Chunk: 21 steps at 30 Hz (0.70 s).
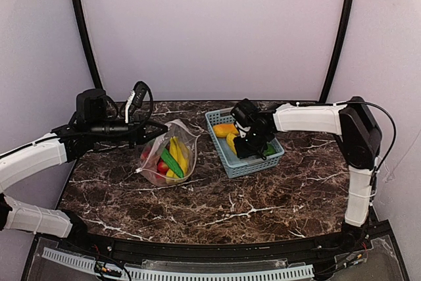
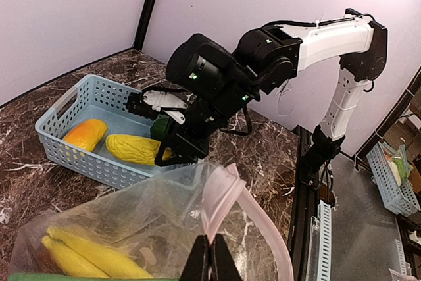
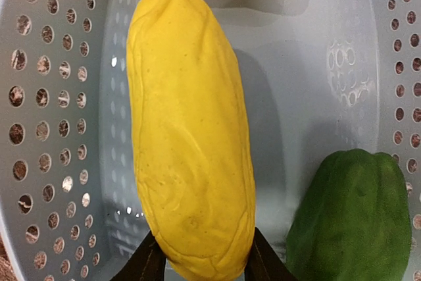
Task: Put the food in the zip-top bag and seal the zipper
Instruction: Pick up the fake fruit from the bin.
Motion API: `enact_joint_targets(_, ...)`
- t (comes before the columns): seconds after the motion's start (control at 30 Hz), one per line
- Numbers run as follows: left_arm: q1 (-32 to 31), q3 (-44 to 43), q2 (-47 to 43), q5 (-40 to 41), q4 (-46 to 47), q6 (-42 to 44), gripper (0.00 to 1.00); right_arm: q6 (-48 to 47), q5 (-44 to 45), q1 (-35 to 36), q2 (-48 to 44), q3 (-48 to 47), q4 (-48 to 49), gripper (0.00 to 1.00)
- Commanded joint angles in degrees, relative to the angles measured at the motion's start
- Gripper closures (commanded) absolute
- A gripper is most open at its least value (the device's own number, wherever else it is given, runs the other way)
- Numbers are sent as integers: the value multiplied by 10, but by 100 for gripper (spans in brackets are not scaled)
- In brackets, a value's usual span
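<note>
On the counter point(image 1: 263, 202) a basket point(image 1: 238, 166) sits beside the zip-top bag point(image 1: 186, 131), which holds bananas point(image 2: 85, 251); the right fingers point(image 3: 141, 264) clasp a yellow piece point(image 3: 191, 143) inside the basket, near a green vegetable point(image 3: 348, 215); the left fingers point(image 2: 197, 264) pinch the pink zipper point(image 2: 220, 192).

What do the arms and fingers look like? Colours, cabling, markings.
Both the left arm and right arm have white link shells and black joint housings. Fingers are black. The right gripper has a black body, with small green lights on the wrist behind it. Thin black cables loop off both. No sleeves visible.
</note>
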State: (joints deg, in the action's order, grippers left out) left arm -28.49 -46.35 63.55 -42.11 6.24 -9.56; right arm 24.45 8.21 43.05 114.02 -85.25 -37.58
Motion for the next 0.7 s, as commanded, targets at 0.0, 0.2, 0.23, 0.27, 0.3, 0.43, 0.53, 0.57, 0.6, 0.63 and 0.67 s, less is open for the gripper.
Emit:
enact_joint_targets(0.0,3,-4,-4,8,-19,11,99,3,9,-5,-55,20,-1,67)
enact_joint_targets(0.2,3,-4,-4,14,-20,11,99,16,27,-2,-116,13,-69,70)
enact_joint_targets(0.23,3,-4,-4,12,-19,10,99,21,34,2,-131,3,-90,70)
enact_joint_targets(0.27,3,-2,-4,11,-15,8,99,25,38,8,-141,-9,-108,70)
enact_joint_targets(0.3,3,-2,-4,10,-14,7,99,30,41,16,-151,-22,-127,70)
enact_joint_targets(0.43,3,0,-6,8,-9,7,99,50,33,69,-184,-74,-186,70)
enact_joint_targets(0.53,2,1,-5,5,-6,5,99,70,16,115,-185,-123,-234,70)
enact_joint_targets(0.57,3,1,-4,4,-5,3,99,76,13,132,-181,-140,-255,70)
enact_joint_targets(0.6,2,1,-1,1,-4,1,99,83,12,149,-176,-156,-271,70)
enact_joint_targets(0.63,2,1,0,-1,-3,-1,99,90,9,165,-171,-172,-283,70)
enact_joint_targets(0.67,3,1,2,-3,-2,-2,99,95,5,179,-166,-186,-293,70)
